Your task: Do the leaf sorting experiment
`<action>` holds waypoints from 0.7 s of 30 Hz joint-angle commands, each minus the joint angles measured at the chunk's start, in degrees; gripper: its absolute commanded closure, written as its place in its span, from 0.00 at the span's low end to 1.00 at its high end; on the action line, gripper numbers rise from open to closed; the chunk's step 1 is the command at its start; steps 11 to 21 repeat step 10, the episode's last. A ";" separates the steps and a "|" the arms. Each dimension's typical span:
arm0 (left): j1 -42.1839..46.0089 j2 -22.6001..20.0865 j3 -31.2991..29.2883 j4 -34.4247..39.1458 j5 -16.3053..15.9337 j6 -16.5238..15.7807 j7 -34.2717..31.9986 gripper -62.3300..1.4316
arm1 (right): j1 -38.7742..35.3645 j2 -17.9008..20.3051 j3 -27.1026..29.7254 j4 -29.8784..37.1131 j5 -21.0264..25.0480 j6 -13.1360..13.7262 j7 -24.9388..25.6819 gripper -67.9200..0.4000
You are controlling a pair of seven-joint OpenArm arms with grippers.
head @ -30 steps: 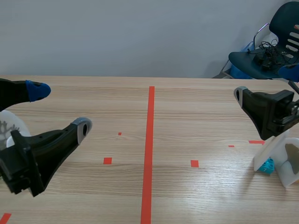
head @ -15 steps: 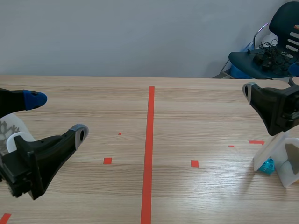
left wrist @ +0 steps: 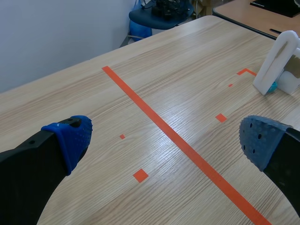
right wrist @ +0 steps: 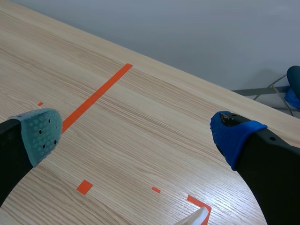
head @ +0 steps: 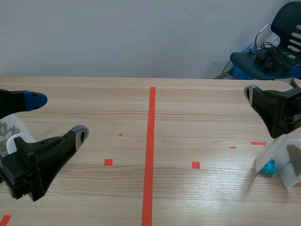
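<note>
Now | left gripper (head: pixel 58 117) raised, well apart from the white stand (head: pixel 277 157), fingers spread wide | right gripper (right wrist: pixel 136 133) raised near the stand, fingers likewise spread | both unmoved since half a second ago | leaf-print white piece (head: pixel 9 131) behind left gripper, far from the stand — scene view only; left wrist view shows the stand instead

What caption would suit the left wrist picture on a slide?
Open left gripper above a wooden table crossed by orange-red tape, a white stand ahead of it.
</note>
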 commanded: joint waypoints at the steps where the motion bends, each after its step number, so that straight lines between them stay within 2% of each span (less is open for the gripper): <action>1: -0.17 -0.20 0.11 -0.02 -0.57 0.28 -1.01 0.00 | 0.74 0.79 0.22 0.22 0.85 -0.02 0.63 0.00; 21: -0.17 -0.20 0.11 -0.02 -0.57 0.28 -1.01 0.00 | 0.74 0.79 0.22 0.22 1.53 -0.02 0.68 0.00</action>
